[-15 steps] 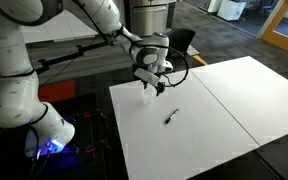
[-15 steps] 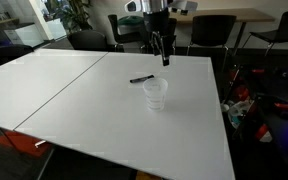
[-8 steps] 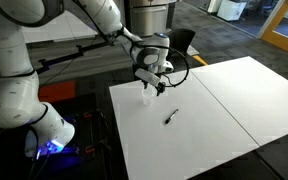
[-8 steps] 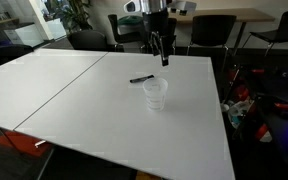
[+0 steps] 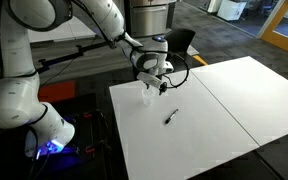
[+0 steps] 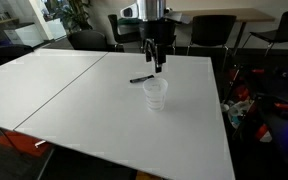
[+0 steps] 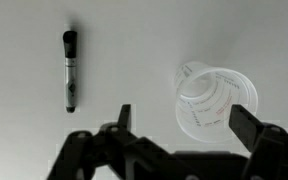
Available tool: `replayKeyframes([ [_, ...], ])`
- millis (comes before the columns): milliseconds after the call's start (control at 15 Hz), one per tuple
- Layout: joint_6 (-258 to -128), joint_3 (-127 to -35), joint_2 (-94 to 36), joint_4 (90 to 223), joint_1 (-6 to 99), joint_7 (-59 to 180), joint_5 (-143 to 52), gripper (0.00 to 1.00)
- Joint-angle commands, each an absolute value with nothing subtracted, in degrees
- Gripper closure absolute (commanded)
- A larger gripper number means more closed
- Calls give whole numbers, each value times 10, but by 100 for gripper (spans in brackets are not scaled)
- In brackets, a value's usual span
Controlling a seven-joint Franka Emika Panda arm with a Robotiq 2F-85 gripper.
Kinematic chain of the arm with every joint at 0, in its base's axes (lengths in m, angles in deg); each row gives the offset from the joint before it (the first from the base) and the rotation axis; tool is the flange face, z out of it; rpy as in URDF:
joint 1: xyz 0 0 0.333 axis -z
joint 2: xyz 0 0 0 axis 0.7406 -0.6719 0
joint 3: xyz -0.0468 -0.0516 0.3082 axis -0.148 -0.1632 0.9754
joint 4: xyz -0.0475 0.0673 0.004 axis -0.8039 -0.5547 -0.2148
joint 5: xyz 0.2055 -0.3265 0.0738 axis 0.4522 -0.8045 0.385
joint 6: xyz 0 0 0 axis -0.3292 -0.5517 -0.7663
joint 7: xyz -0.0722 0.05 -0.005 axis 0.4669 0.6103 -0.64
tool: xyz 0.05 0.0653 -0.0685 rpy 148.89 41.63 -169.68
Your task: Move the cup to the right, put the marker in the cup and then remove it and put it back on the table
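Nothing of the job looks finished from where I stand. The small clear plastic cup (image 6: 155, 93) stands upright and empty toward the right side of the large white rectangular table (image 6: 104, 120), and the short thin black marker pen (image 6: 141, 79) lies flat on the tabletop just beyond it, apart from it and to its left. In the wrist view the pen lies well off to the left of the cup. Whether the cup has already had its shift to the right I cannot tell from this. The pen has plainly not gone in, so I judge that dropping it in, lifting it out and laying it down again are all left to do. The gripper (image 6: 158, 66) hangs just above and behind the cup with its jaws spread wide and nothing between them. From the wrist it seems lined up over the cup, not the pen, so the cup looks like the first thing to be handled. The tabletop is bare apart from these two things, split into two panels by a thin dark seam (image 5: 224, 103). Black office chairs (image 6: 214, 30) and a wooden desk (image 6: 234, 14) stand at the far side, a leafy plant (image 6: 79, 12) sits in the far left corner, and a blue light (image 5: 52, 147) glows by the robot's base.
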State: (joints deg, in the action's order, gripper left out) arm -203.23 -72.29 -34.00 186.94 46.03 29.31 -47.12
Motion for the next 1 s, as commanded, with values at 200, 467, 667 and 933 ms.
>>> replayKeyframes([
  [200, -2083, -707, -388, 1856, 475, 280, -487, 0],
  [467, -2096, -703, -422, 1835, 478, 277, -494, 0],
  [667, -2090, -699, -450, 1813, 478, 276, -496, 0],
  [933, -2088, -700, -475, 1792, 474, 281, -509, 41],
])
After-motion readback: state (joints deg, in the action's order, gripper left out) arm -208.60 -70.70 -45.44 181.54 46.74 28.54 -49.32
